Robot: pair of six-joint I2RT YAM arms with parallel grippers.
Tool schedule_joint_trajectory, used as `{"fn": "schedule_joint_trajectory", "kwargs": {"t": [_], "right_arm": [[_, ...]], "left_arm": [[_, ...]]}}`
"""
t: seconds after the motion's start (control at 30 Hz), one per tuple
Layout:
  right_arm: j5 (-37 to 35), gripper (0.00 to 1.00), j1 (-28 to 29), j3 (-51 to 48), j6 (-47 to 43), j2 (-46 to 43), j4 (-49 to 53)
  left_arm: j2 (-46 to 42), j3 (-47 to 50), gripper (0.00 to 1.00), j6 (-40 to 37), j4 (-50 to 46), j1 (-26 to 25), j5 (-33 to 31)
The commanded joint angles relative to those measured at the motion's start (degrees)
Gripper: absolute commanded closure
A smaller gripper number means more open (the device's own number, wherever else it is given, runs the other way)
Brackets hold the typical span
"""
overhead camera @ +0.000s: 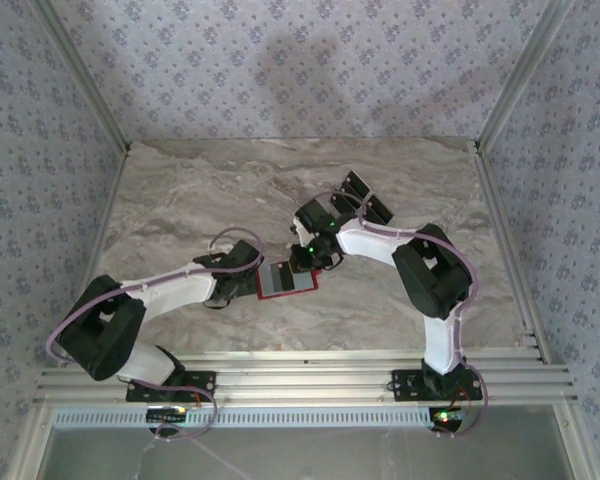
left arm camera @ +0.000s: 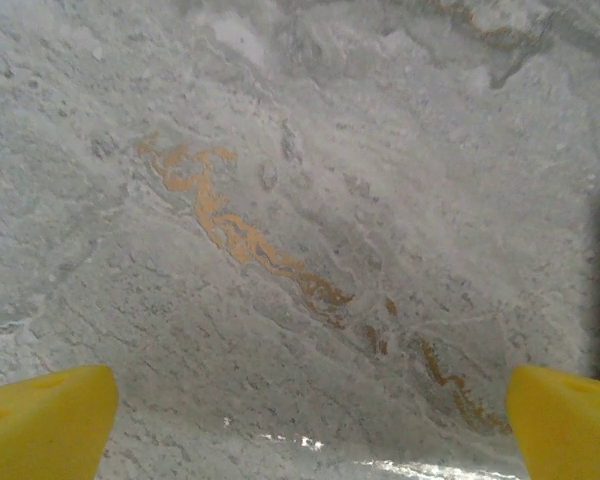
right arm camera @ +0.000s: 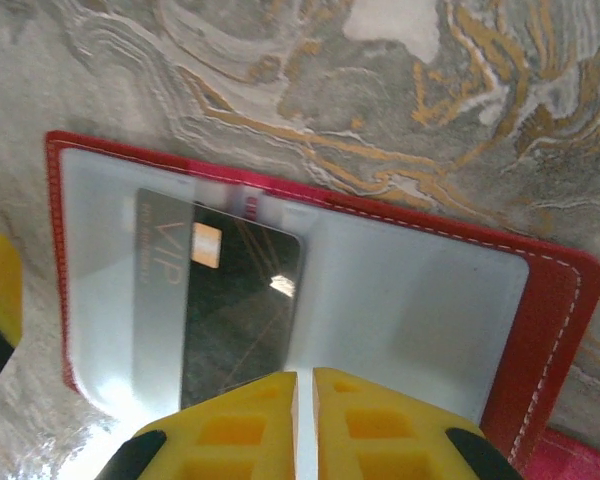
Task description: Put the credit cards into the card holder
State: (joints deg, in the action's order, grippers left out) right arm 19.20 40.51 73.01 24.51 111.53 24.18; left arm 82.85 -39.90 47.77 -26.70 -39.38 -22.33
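One black credit card [right arm camera: 230,300] lies on the pale pocket of the open red card holder [right arm camera: 550,320], your right gripper [right arm camera: 305,400] clenched nearly shut at its lower edge. Your left gripper [left arm camera: 300,430] gapes over the marble table [left arm camera: 280,150] alongside. Two more cards [overhead camera: 356,184] wait beyond, still to be loaded.

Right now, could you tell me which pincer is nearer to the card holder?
Right. The right pincer sits above the open card holder; the left pincer hovers over bare table just beside it.

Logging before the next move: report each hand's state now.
Left hand: open, holding nothing.
Right hand: closed, nothing visibly gripped, tips by the black VIP card in the red card holder.
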Motion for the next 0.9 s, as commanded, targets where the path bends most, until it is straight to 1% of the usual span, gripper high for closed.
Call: {"fn": "schedule_joint_trajectory", "kwargs": {"t": [0.0, 0.37, 0.87], "right_arm": [[-0.48, 0.86, 0.66, 1.79, -0.7, 1.3, 1.75], [0.21, 0.87, 3.23, 3.61, 0.22, 3.62, 1.4], [4.02, 0.86, 3.96, 5.03, 3.14, 4.93, -1.5]], "left_arm": [[1.69, 0.45, 0.0, -0.7, 0.92, 0.23, 0.71], [3.77, 0.74, 0.0, -0.61, 3.16, 0.17, 2.12], [4.51, 1.24, 0.0, -0.48, 4.53, -0.18, 2.83]]}}
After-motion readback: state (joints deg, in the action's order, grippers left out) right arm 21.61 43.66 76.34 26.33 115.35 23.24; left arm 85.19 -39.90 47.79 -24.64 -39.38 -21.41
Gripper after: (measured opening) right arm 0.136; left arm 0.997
